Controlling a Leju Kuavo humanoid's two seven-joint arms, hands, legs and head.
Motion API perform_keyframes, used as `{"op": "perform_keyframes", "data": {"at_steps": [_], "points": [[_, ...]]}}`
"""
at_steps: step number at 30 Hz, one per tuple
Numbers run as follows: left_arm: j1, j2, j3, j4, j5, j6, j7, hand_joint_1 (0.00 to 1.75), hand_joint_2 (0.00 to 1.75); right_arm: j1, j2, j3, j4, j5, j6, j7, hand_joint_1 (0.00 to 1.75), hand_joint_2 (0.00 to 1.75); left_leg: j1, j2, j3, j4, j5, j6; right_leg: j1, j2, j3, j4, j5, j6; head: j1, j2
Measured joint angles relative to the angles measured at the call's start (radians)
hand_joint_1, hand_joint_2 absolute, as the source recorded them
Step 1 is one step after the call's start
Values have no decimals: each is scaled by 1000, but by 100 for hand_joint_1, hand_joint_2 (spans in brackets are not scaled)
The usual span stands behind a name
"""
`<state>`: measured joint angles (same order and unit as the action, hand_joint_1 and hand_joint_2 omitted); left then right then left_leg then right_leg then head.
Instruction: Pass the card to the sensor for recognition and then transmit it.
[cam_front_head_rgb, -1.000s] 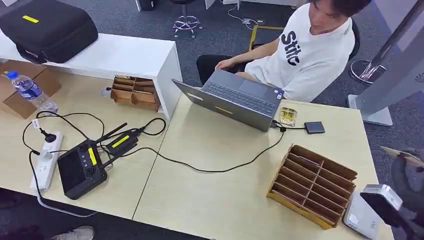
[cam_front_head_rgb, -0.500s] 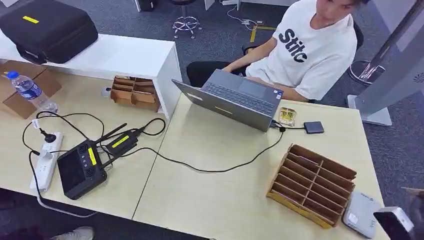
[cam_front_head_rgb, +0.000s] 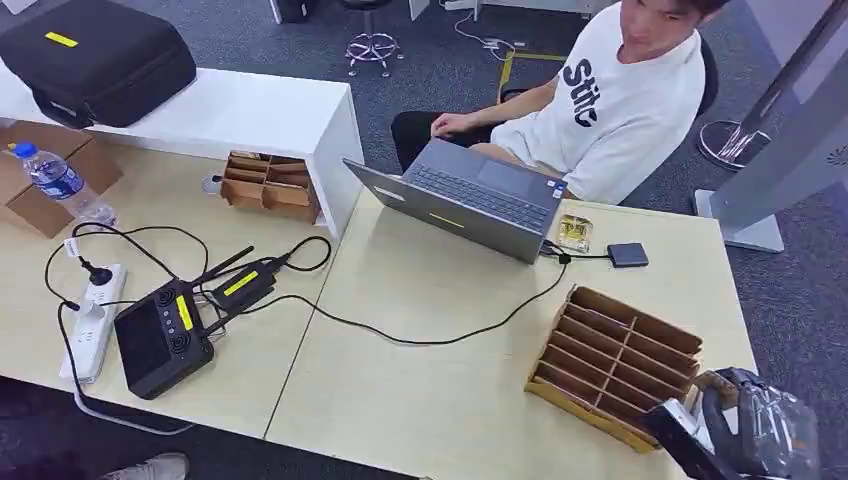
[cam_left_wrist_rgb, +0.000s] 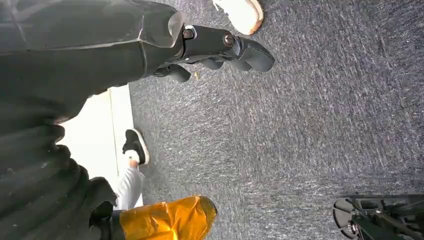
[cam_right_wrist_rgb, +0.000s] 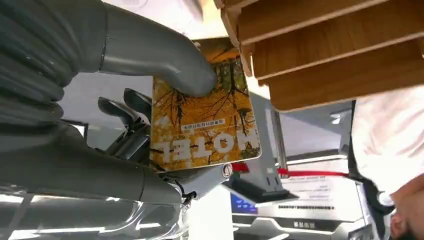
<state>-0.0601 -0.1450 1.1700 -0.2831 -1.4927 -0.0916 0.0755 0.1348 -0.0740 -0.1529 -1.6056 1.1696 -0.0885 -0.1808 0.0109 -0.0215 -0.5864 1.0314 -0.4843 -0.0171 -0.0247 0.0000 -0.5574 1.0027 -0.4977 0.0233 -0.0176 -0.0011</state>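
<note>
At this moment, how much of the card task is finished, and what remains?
Done: the right hand holds the yellow hotel card, thumb pressed on its face, beside the wooden slotted rack. In hand: carrying it near the rack at the table's right corner. Left: presenting it to the sensor, then handing it over. The left hand hangs over the carpet, holding nothing.

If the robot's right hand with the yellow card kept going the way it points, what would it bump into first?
Probably the wooden slotted rack. The right hand holds the card with its far edge right at the rack's slats, though depth is hard to judge.
</note>
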Motion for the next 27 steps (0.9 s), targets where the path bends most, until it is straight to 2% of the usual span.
{"op": "perform_keyframes", "data": {"at_steps": [3,10,20,27], "points": [[0,0,0,0,-2,0,0,0,175,-6,0,23,18,1,1,6,175,175,0,0,0,0,0,0,0,0,0,0,0,0,0,0],[-2,2,0,0,-14,0,0,0,175,-24,-5,85,105,34,1,71,175,175,0,0,0,0,0,0,0,1,0,0,0,0,0,0],[-2,2,2,0,-15,1,0,0,175,-31,-13,84,129,24,-19,79,175,175,0,0,0,0,0,0,0,1,0,0,0,0,0,0],[-2,2,10,0,-15,2,5,0,175,-31,-18,43,114,13,-20,83,175,175,0,0,0,0,0,0,0,1,0,0,0,0,0,0]]}}
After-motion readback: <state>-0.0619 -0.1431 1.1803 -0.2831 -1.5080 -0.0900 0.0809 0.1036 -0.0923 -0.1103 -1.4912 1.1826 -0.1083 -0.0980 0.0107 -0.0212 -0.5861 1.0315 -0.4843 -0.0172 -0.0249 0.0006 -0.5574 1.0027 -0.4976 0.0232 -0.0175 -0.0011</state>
